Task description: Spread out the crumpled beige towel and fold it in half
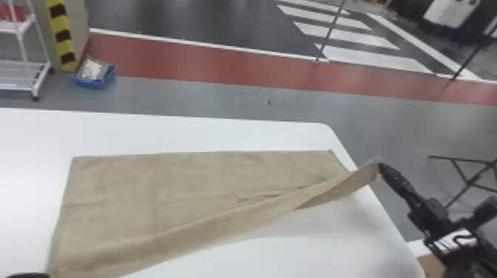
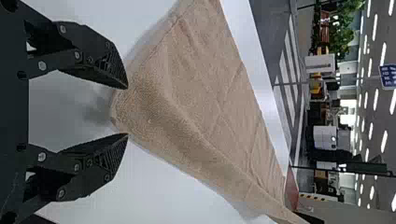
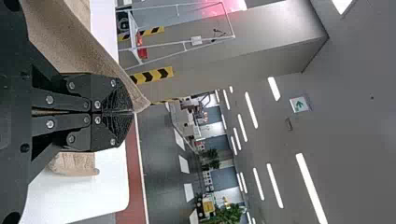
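Observation:
The beige towel lies spread on the white table, its near edge turned up in a long diagonal fold that rises to the right. My right gripper holds its near right corner up past the table's right edge. In the right wrist view, the fingers of my right gripper are closed on the towel. My left gripper is at the bottom left, by the near left corner. The left wrist view has my left gripper open, the corner of the towel between its fingertips.
The white table extends beyond the towel on its far and left sides and in front of the raised edge. Past the table, a blue bin and a white rack stand on the floor; black stand legs are at the right.

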